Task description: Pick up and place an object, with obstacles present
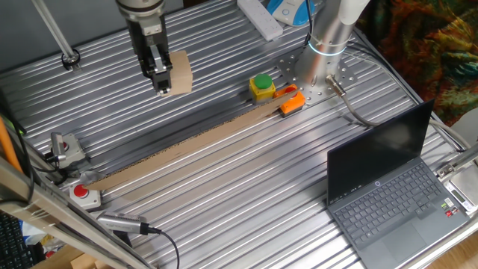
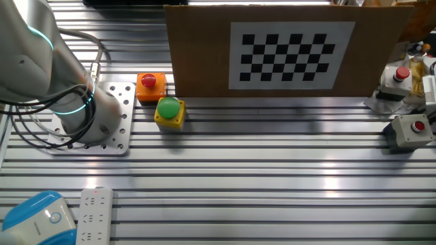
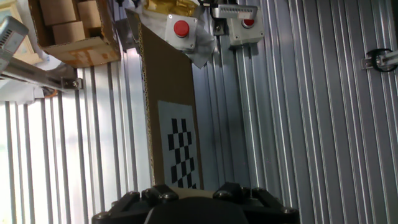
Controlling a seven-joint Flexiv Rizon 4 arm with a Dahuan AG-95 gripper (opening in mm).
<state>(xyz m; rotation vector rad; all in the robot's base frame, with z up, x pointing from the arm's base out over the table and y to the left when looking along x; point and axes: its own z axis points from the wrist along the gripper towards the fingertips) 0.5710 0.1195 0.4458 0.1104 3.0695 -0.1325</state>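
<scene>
The light-tan block (image 1: 181, 72) hangs in the air at the far left of the table, held beside the dark fingers of my gripper (image 1: 162, 88), which is shut on it. Gripper and block are well above the ribbed metal table (image 1: 224, 202). Neither shows in the other fixed view. The hand view shows the gripper's black fingers at the bottom edge, with a strip of the block between them.
An upright cardboard wall (image 1: 187, 146) with a checkerboard (image 2: 286, 54) crosses the table; it also shows in the hand view (image 3: 168, 81). A yellow-and-green button box (image 1: 262, 87) and an orange piece (image 1: 291, 102) sit by the robot base (image 1: 328, 45). A laptop (image 1: 388, 194) stands at the right. Red-button boxes (image 1: 84, 194) are at the left.
</scene>
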